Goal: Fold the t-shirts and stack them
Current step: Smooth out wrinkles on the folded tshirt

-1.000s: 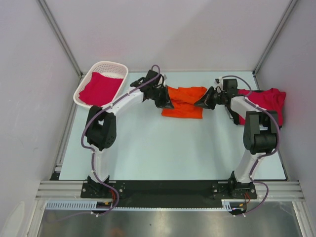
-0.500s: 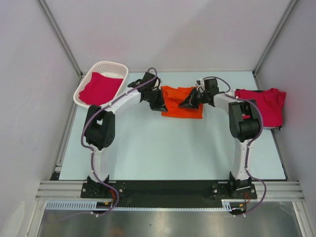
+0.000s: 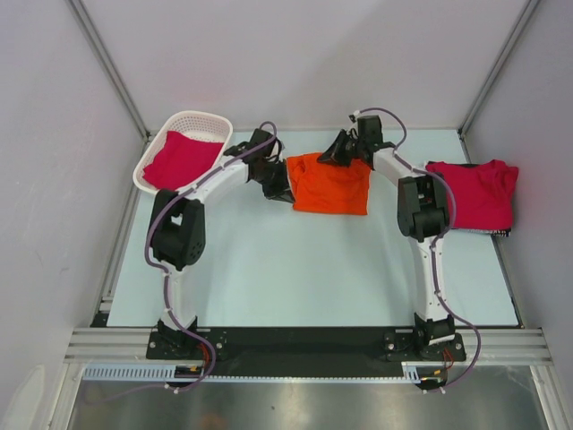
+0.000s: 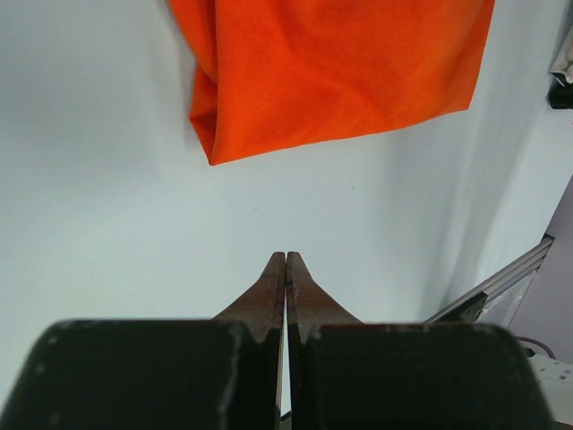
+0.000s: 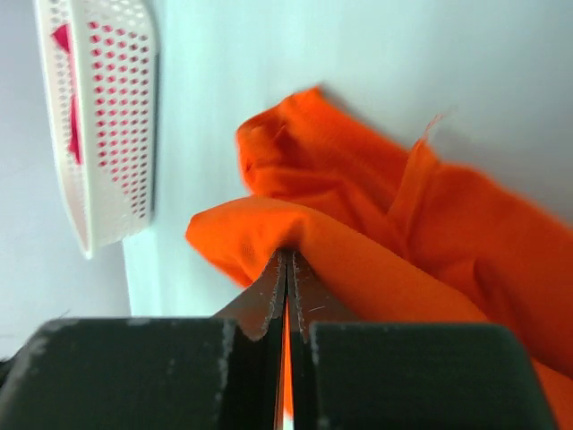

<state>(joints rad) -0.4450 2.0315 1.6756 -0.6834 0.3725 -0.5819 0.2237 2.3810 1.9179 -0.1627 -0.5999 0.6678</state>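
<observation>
White walls (image 3: 313,63) enclose a pale table (image 3: 295,269). An orange t-shirt (image 3: 333,186) lies far centre, a red t-shirt (image 3: 479,193) at the right edge and a second red t-shirt (image 3: 179,159) in the basket (image 3: 154,152). The right gripper (image 5: 286,255) pinches the orange t-shirt's far edge. The left gripper (image 4: 286,257), jaws together and empty, is near its left side.

You'll find the basket (image 3: 199,115) at the upper left of the top view, the first t-shirt (image 3: 179,159) in it. The middle t-shirt (image 3: 333,184) lies on the table (image 3: 295,269) at upper centre, between the left gripper (image 3: 279,188) and the right gripper (image 3: 336,154). The third t-shirt (image 3: 479,193) lies far right.
</observation>
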